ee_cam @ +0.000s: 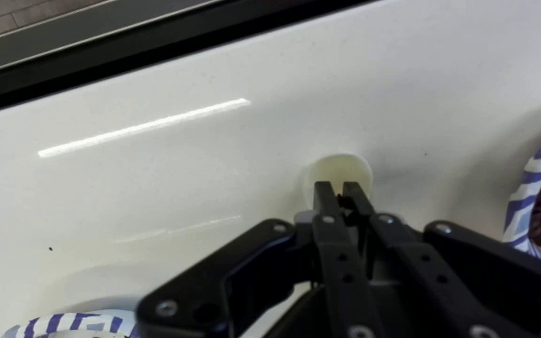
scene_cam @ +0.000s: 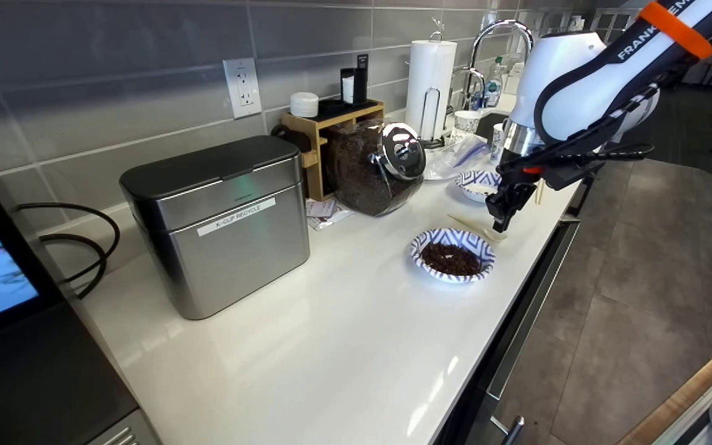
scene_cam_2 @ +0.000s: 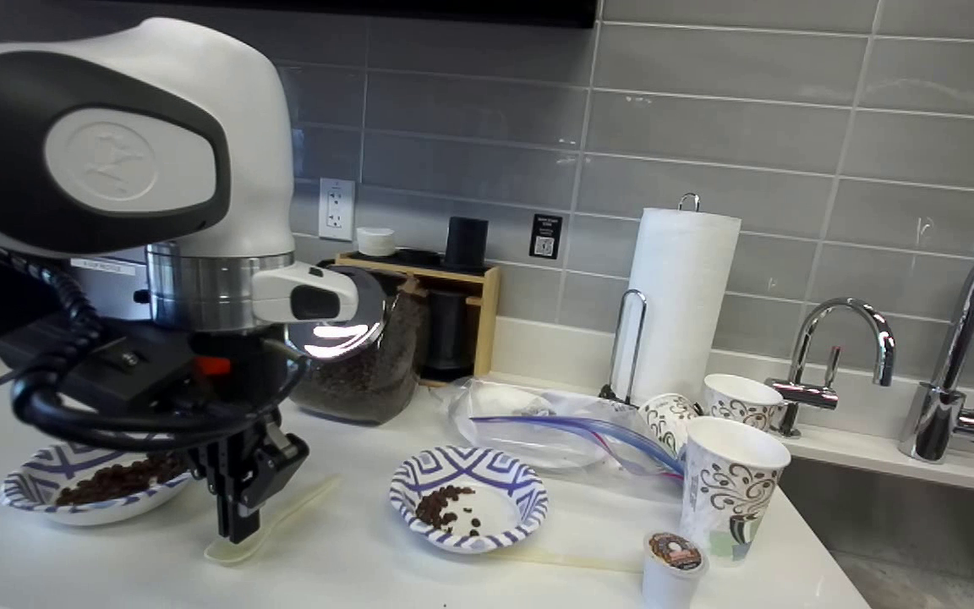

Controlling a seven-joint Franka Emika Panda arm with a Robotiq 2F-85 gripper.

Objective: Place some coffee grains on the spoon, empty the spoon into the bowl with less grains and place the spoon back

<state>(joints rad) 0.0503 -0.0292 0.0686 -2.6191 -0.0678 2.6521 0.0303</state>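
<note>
A small dark mass of coffee grains is pinched between the nearly closed fingers of my gripper. The pale spoon lies on the counter, and its scoop is right below the fingertips; touching cannot be told. In both exterior views the gripper points down over the spoon. The bowl with less grains is pale inside with a few grains; it also shows in an exterior view and the wrist view. The fuller bowl holds many grains.
A glass jar stands near the wall beside a steel bin. A plastic bag, a paper cup and a small pod are past the paler bowl. The counter's front edge is near.
</note>
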